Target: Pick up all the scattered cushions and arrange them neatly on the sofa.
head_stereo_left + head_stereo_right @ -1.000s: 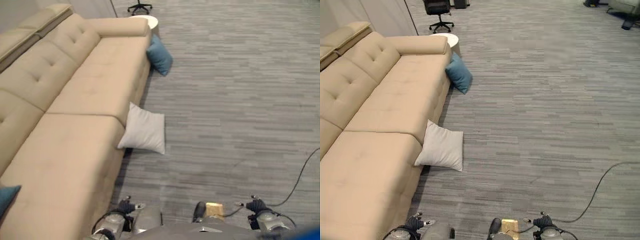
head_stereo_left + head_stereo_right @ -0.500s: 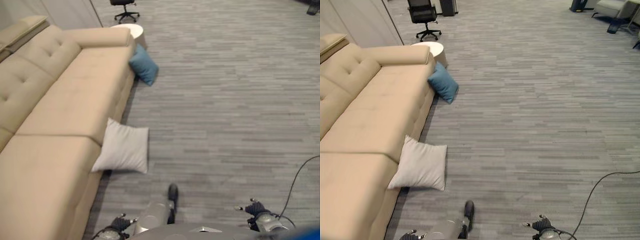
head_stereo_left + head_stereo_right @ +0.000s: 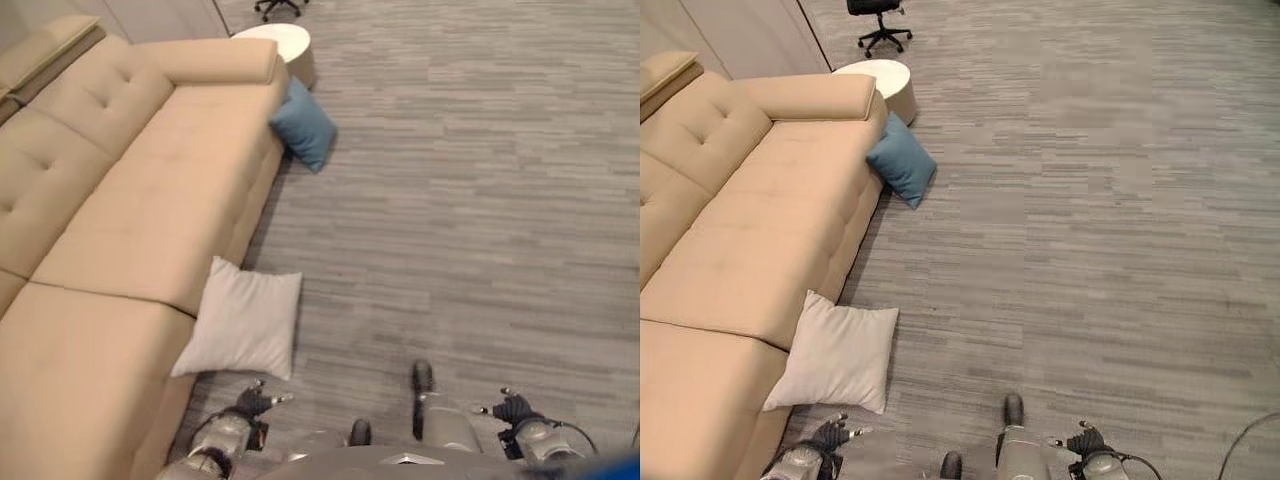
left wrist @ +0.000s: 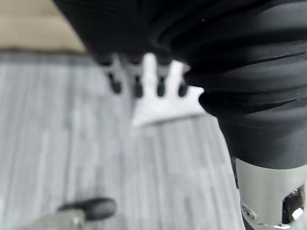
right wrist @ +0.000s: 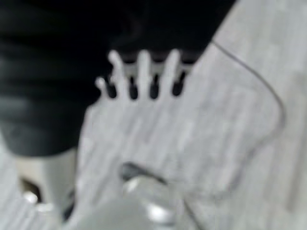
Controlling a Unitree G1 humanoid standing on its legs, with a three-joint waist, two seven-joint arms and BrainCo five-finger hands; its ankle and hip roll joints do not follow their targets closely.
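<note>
Grey striped carpet (image 3: 1090, 200) covers the whole room, with a long beige sofa (image 3: 730, 240) along the robot's left side.

Nearest, both hands hang low at the bottom edge of the head views. The left hand (image 3: 255, 402) sits just in front of the sofa base, empty; in its wrist view the fingers (image 4: 136, 86) run straight in a row, slightly apart, holding nothing. The right hand (image 3: 515, 409) hangs over bare carpet, well apart from the sofa. Its fingers (image 5: 144, 72) likewise extend straight and spread, with nothing between them.

Next out, a white cushion (image 3: 835, 355) lies on the carpet, its upper edge tucked against the sofa front, near the left hand but not touched by it. It shows pale beyond the fingertips in the left wrist view.

Farther along, a blue cushion (image 3: 902, 163) leans tilted against the sofa's far front corner, its lower corner on the carpet.

At the far end, beside the sofa's armrest (image 3: 810, 95), stands a round white side table (image 3: 878, 78). Beyond it, a black office chair (image 3: 880, 20) stands on the carpet.

No cushion rests on the sofa seat in the right eye view.
</note>
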